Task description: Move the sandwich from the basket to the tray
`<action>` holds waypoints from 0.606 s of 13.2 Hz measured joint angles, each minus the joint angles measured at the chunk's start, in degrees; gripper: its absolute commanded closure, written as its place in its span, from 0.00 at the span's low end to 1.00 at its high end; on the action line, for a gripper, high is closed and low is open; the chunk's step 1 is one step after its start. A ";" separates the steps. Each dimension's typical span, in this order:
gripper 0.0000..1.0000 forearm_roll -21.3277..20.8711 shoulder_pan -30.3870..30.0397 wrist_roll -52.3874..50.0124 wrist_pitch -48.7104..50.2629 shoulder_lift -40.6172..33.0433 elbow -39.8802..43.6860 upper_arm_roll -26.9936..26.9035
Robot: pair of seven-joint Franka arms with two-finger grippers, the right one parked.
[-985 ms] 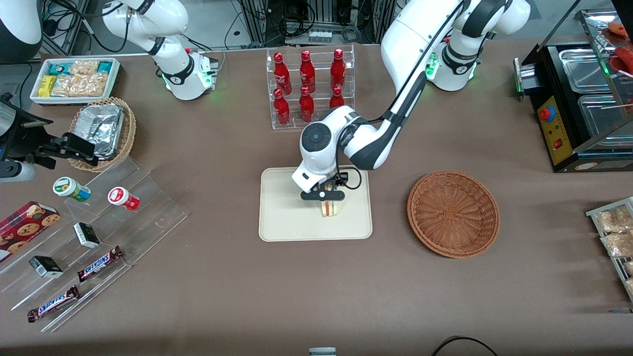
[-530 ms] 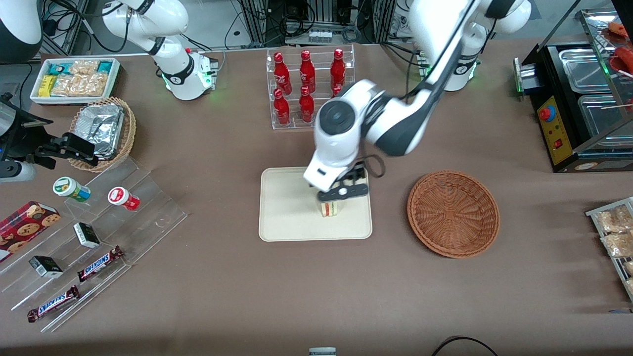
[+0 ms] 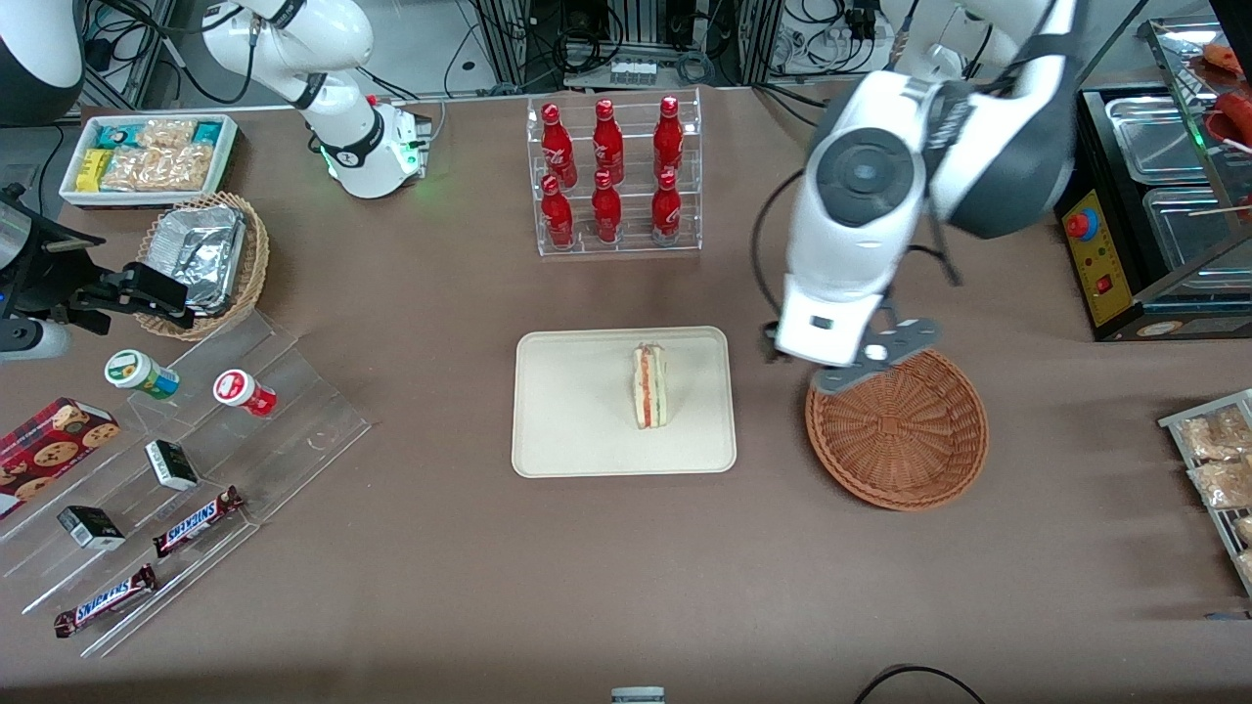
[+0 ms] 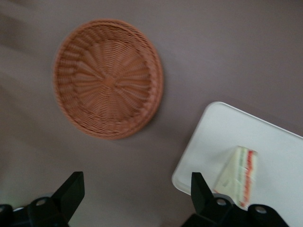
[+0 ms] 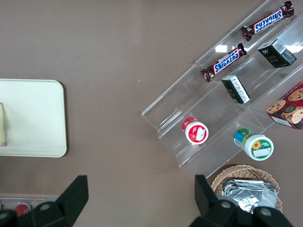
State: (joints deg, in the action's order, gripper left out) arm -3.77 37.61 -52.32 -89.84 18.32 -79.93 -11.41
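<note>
The sandwich [image 3: 650, 385], a white wedge with orange and green layers, lies on the cream tray [image 3: 567, 430], at the tray's end nearer the basket; the wrist view shows the sandwich [image 4: 238, 173] on the tray [image 4: 265, 142] too. The reddish-brown woven basket [image 3: 910, 450] sits empty beside the tray, also seen as the basket [image 4: 108, 78] from the wrist. My gripper [image 3: 873, 354] hangs high over the basket's rim, on the side toward the tray. The gripper [image 4: 136, 189] is open with nothing between its fingers.
A clear rack of red bottles [image 3: 611, 176] stands farther from the front camera than the tray. A black food warmer [image 3: 1154, 196] is at the working arm's end. A stepped acrylic shelf with snacks [image 3: 176, 469] and a tan basket of foil packets [image 3: 201, 259] lie toward the parked arm's end.
My gripper let go of the sandwich, which stays on the tray. The arm then rose and swung away from the tray to above the basket's rim.
</note>
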 measured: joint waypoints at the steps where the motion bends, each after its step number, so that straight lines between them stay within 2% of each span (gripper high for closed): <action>1: 0.01 -0.37 0.02 0.33 0.33 -0.56 -0.31 -2.02; 3: 0.01 -0.43 -0.07 3.95 0.91 -1.75 -0.62 -6.82; 8: 0.01 -0.37 -0.45 21.02 5.50 -6.71 -0.93 -19.47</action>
State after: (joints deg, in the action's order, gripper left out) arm -4.14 37.16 -31.30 -84.34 11.61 -80.87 -30.88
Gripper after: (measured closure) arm 0.004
